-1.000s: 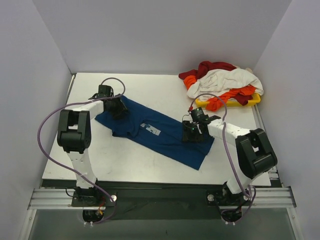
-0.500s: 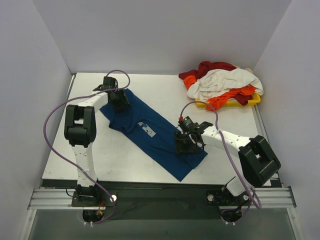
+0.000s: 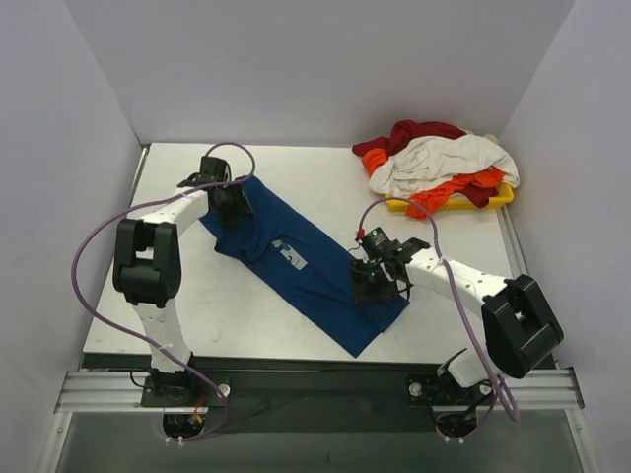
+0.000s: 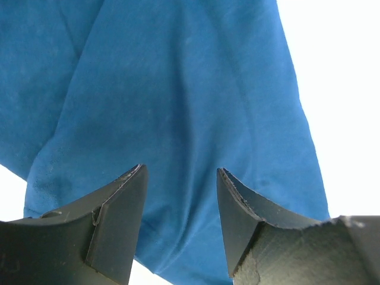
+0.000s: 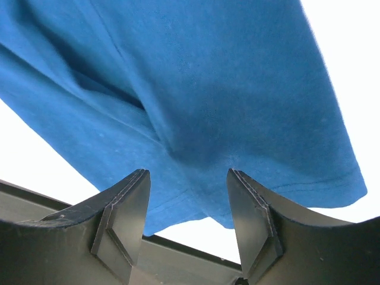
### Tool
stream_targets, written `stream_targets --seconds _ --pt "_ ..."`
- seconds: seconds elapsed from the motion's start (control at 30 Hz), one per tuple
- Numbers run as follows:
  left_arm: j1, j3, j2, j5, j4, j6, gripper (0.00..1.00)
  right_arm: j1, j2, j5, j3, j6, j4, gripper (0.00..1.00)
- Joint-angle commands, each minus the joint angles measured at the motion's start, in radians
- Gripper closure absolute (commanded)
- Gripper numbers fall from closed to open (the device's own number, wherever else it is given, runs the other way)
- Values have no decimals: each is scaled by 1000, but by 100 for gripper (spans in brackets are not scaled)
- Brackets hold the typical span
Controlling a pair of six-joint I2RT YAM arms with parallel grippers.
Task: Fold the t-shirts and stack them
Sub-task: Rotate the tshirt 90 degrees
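Observation:
A dark blue t-shirt with a pale square print lies stretched diagonally on the white table, folded lengthwise. My left gripper is open over its far left end; in the left wrist view blue cloth lies below the parted fingers. My right gripper is open over the shirt's near right end; the right wrist view shows the cloth's hem between its fingers. Dark red, white and orange shirts are piled at the back right.
The pile sits on a yellow tray at the back right corner. White walls enclose the table on three sides. The table's front edge with a metal rail runs below the arm bases.
The blue shirt was dragged left and toward the near edge, ending more steeply diagonal. Since half a second ago both grippers have barely moved.

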Motion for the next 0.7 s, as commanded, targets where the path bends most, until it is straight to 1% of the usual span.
stream_targets --seconds 0.0,0.1,0.3,0.47,0.67 --pt "-1 -55 26 14 35 -19 39 -3 14 -31 -54 -7 1 45" --pt "-1 -55 69 11 62 -12 39 -4 43 -48 -97 1 49 45" --pt "-1 31 173 -4 78 -8 39 7 72 -92 -142 59 84 45" --pt "-6 133 263 13 92 -19 39 16 92 -157 -122 53 75 45" --pt "-38 284 366 34 30 1 39 42 118 -200 -69 58 61 45"
